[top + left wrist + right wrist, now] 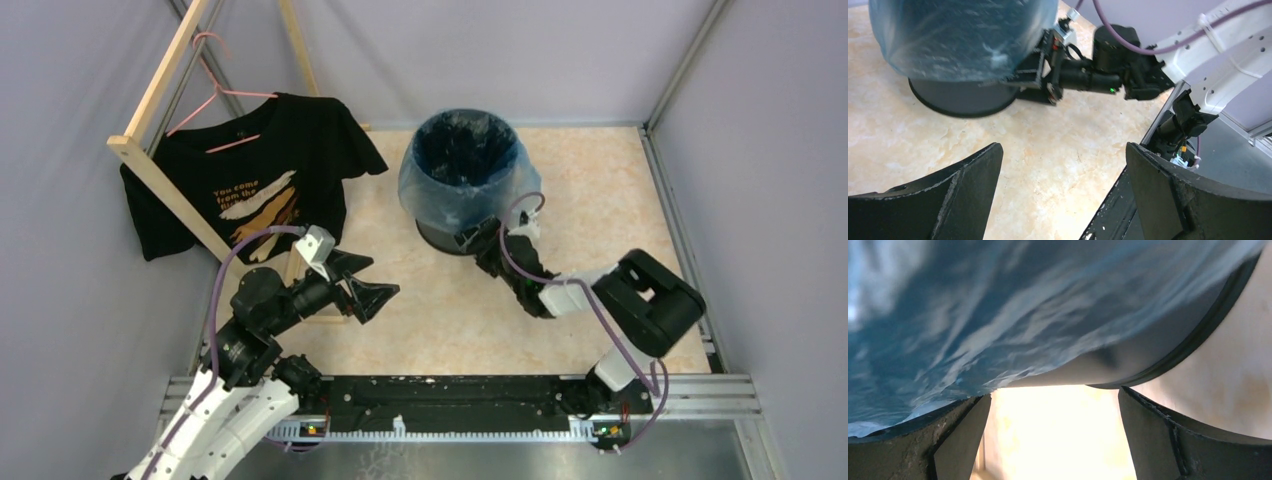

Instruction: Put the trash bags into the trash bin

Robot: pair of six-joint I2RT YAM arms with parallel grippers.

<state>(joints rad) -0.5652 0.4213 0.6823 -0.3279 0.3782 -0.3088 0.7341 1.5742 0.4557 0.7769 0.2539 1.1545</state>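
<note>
The blue bag (422,190) lines the bin (440,238) at the far middle of the bench (600,200), its hem folded down outside; the right fingers (1173,440) are spread at the bin's near foot, gripping nothing; the left fingers (953,200), also spread and empty, hang nearer and to the left.

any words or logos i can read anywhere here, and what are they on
"You come from the": orange print on the chest of the black T-shirt, seen in the top view. The line beneath it is too small to read.
Bag and bin: no text or logo shows in any view.
Arms: no readable label.
</note>
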